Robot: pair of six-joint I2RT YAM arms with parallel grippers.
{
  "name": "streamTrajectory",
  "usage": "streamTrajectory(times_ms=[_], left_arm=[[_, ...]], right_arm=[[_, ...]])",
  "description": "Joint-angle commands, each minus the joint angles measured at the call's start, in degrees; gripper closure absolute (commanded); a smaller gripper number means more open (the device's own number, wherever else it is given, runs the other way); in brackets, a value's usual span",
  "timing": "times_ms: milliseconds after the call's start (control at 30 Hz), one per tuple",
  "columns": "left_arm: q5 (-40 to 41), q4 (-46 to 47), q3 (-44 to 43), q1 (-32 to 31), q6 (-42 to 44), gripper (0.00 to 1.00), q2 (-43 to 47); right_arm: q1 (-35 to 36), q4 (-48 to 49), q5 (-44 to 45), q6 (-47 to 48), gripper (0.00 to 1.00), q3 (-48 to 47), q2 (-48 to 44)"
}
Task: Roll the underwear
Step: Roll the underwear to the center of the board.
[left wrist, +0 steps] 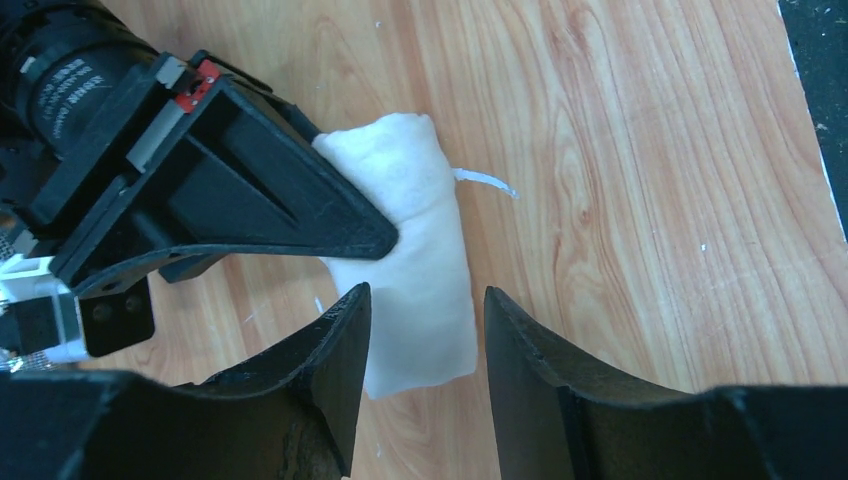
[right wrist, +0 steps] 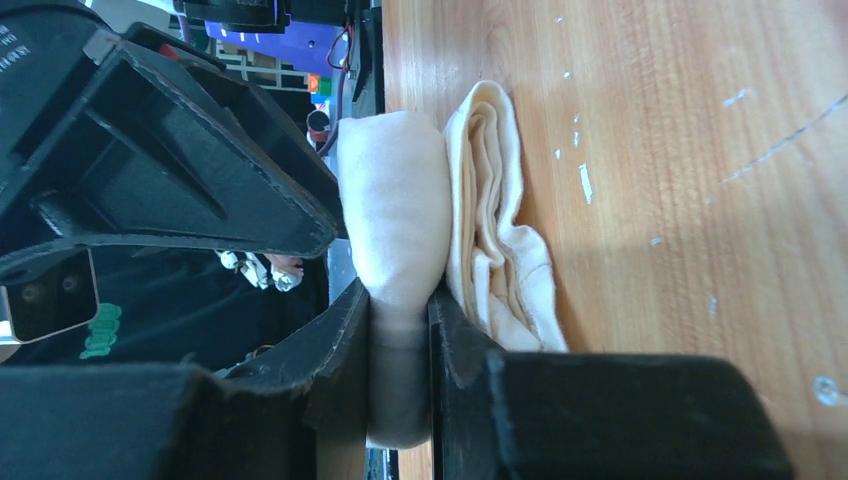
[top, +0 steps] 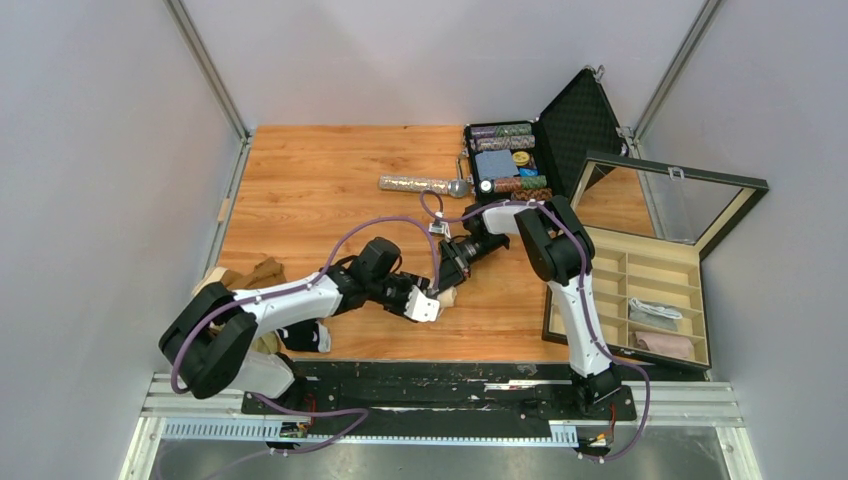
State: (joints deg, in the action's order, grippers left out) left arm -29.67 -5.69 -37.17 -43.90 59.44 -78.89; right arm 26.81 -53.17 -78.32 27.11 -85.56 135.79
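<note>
A cream-beige underwear roll (left wrist: 420,250) lies on the wooden table (left wrist: 650,200) near the middle front (top: 447,296). My right gripper (right wrist: 398,300) is shut on one end of it, the outer layer pinched between the fingers while loose folds (right wrist: 500,260) bulge beside them. The left gripper (left wrist: 425,292) is open, its fingers (left wrist: 335,360) straddling the roll's other end with a gap on the right side. The two grippers meet head to head over the roll (top: 440,285). From the left wrist, the right gripper's finger (left wrist: 300,200) lies across the roll's far half.
More underwear is piled at the table's left edge, brown (top: 250,275) and black (top: 305,337). A glittery silver microphone (top: 420,185) lies behind the arms, next to an open chip case (top: 510,160). A wooden compartment box (top: 600,262) at the right holds rolled pieces (top: 665,345).
</note>
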Motion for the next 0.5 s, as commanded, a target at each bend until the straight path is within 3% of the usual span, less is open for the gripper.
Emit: streamTrajectory(times_ms=[0, 467], left_arm=[[-1.7, 0.6, -0.5, -1.3, 1.5, 0.47, -1.4], [10.1, 7.3, -1.8, -7.1, 4.2, 0.52, -15.2]], right_arm=[[-0.2, 4.7, 6.3, 0.3, 1.0, 2.8, 4.0], [-0.1, 6.3, 6.6, -1.7, 1.0, 3.6, 4.7]])
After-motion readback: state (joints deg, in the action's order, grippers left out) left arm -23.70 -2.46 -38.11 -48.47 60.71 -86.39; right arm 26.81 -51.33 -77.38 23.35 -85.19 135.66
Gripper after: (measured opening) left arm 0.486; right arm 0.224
